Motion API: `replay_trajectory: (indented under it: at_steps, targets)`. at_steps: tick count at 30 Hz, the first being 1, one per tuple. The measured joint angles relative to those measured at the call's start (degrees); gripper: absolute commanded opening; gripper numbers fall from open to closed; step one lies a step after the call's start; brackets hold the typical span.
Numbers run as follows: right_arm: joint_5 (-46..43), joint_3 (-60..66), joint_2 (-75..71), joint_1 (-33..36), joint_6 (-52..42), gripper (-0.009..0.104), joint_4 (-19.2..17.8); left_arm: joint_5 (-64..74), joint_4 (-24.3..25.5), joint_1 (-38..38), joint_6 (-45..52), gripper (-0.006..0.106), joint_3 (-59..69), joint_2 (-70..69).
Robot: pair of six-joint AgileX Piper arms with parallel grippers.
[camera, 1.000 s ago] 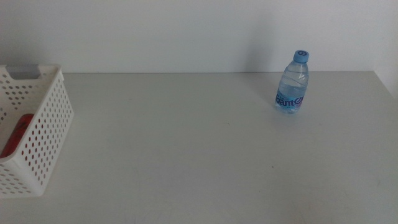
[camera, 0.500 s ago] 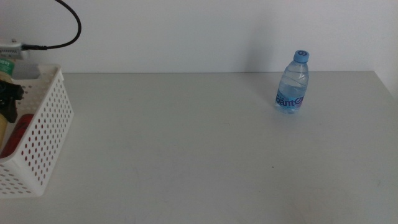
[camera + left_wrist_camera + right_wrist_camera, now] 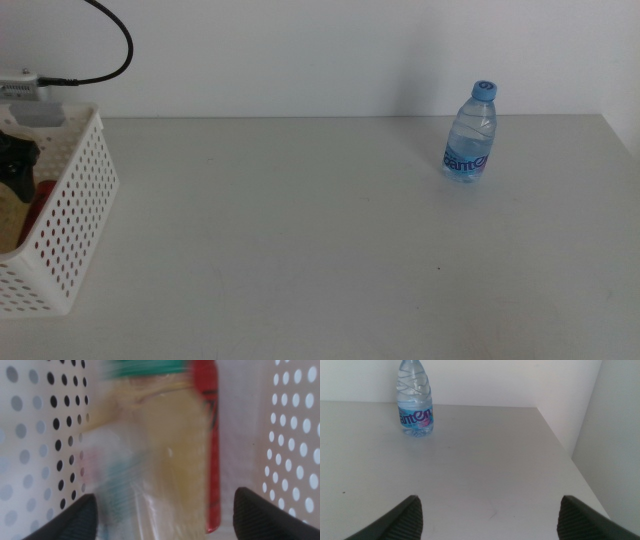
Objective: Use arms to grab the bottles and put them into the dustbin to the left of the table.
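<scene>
My left gripper [image 3: 14, 166] hangs over the white perforated dustbin [image 3: 70, 220] at the table's left edge, jaws open and empty. In the left wrist view the gripper [image 3: 167, 522] stands wide open above the yellow-liquid bottle [image 3: 155, 455], which is blurred and lies inside the dustbin [image 3: 295, 435] beside the red can [image 3: 212, 460]. The can [image 3: 42, 196] and a bit of the yellow bottle [image 3: 8, 215] also show in the middle view. The water bottle [image 3: 470, 135] with a blue cap stands upright at the far right. My right gripper [image 3: 490, 515] is open, well short of the water bottle [image 3: 415, 405].
The light-grey table [image 3: 300, 240] ends at a white wall behind. Its right edge [image 3: 570, 460] runs well to the right of the water bottle. A black cable [image 3: 110, 45] loops above the left arm.
One second ago no arm showed. Then my left gripper came over the dustbin holding the yellow bottle. Now it has opened and the bottle has dropped inside.
</scene>
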Motion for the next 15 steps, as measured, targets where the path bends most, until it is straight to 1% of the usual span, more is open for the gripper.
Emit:
replay_trajectory:
  at_steps: [2, 7, 11, 15]
  targets:
    - [0.00, 0.00, 0.00, 0.00, 0.00, 0.070, 0.00, 0.57, 0.14, 0.00, 0.00, 0.094, 0.00, 0.00]
    - [0.00, 0.00, 0.00, 0.00, 0.00, 0.070, 0.00, 2.42, -1.67, 0.00, -1.90, 0.094, -0.71, -0.96]
    - [0.00, 0.00, 0.00, 0.00, 0.00, 0.070, 0.00, 3.17, -2.71, -0.05, -3.24, 0.094, -0.91, -5.43]
    - [0.00, 0.00, 0.00, 0.00, 0.00, 0.070, 0.05, 3.41, -5.70, 0.00, -3.22, 0.094, -1.03, -11.64]
